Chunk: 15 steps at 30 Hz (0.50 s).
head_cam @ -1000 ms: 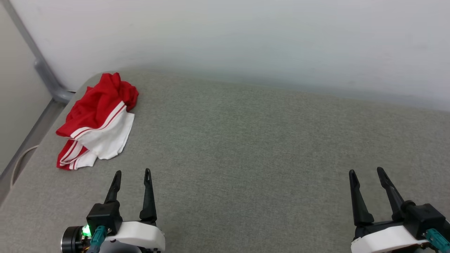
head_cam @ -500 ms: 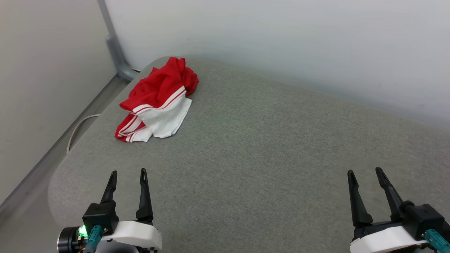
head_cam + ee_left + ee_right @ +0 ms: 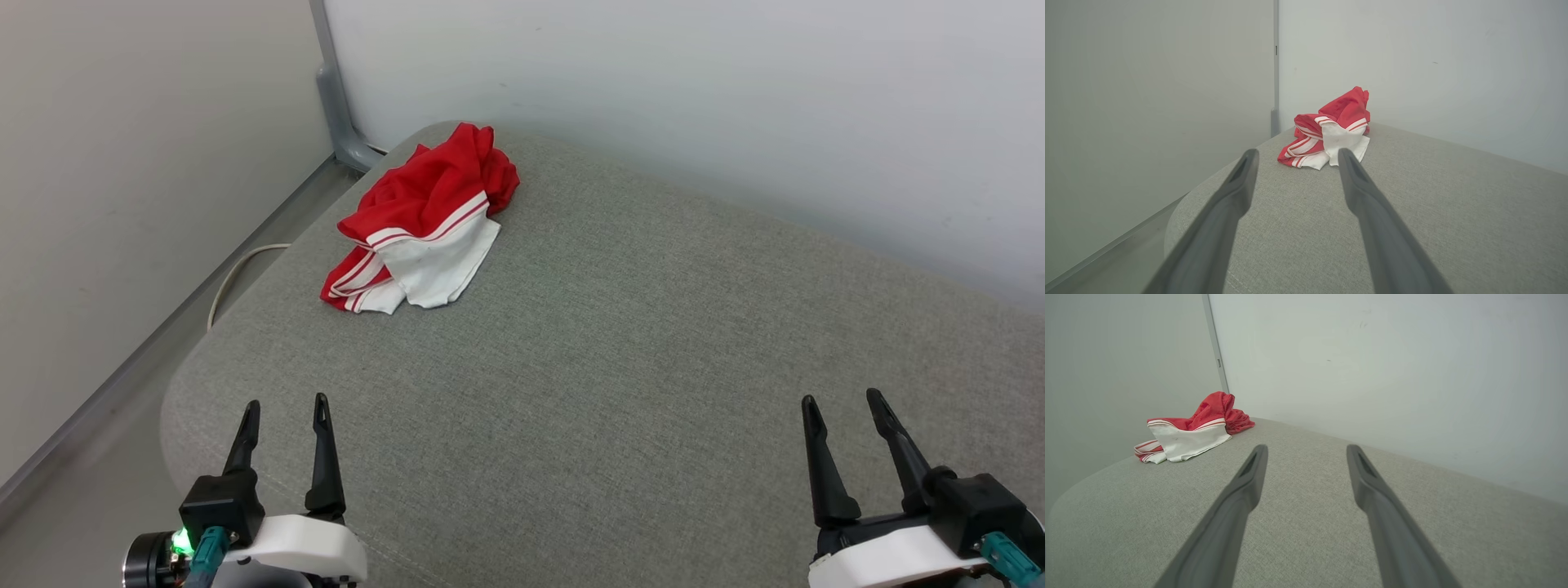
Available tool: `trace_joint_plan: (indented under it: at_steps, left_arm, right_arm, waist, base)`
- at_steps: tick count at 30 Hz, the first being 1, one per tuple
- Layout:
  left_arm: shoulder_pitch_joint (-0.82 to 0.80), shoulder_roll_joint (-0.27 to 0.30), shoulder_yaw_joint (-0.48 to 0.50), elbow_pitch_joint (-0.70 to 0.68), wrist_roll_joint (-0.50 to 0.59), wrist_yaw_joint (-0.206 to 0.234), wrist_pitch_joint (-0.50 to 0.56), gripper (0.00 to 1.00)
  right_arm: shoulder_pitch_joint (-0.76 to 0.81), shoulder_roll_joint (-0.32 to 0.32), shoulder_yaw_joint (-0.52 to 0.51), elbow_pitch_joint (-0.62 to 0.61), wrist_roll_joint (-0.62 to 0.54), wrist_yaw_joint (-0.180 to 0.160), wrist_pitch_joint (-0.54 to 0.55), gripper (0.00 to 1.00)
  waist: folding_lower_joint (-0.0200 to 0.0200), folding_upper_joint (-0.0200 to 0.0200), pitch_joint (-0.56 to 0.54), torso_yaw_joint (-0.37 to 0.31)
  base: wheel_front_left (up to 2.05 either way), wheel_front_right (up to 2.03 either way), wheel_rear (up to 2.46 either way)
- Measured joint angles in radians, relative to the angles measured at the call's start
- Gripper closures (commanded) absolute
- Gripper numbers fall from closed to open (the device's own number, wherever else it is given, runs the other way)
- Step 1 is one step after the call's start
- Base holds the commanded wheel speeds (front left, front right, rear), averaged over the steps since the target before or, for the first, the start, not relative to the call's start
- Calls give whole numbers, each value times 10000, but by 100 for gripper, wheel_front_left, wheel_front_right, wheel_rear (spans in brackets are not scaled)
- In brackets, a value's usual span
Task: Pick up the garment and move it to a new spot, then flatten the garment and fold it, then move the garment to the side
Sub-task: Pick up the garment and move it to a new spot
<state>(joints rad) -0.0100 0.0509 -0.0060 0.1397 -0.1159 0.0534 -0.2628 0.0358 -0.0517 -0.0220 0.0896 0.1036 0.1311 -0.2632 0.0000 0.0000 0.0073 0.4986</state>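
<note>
The garment lies crumpled in a heap near the far left corner of the grey padded surface, red cloth on top and a white sleeve with striped trim in front. The heap sits straight ahead of my left gripper in the left wrist view, well beyond its tips. My left gripper is open and empty near the surface's front left edge. At the front right my right gripper is open and empty too. In the right wrist view the garment lies far off to the left.
Pale walls close in behind and to the left, meeting at a grey corner post. A white cable runs along the floor left of the surface. The surface's rounded front left edge drops off beside my left gripper.
The head camera has turned left, so the garment and the corner post now sit further right in the picture. Both grippers stay open, and the garment lies as before.
</note>
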Motion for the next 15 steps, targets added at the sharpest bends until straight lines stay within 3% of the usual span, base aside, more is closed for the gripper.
trace_joint_plan:
  at_steps: [6,15]
  left_arm:
    - [-71,0,92,8,-27,-38,0,0]
    - [-2295,435,917,17,349,-878,-2,0]
  right_arm:
    - [-1,0,6,-2,-21,0,0,0]
    - [-440,2,21,-359,-602,0,0,0]
  waist:
    - [0,0,37,-119]
    - [0,0,826,-578]
  base:
    - [0,0,0]
    - [0,0,0]
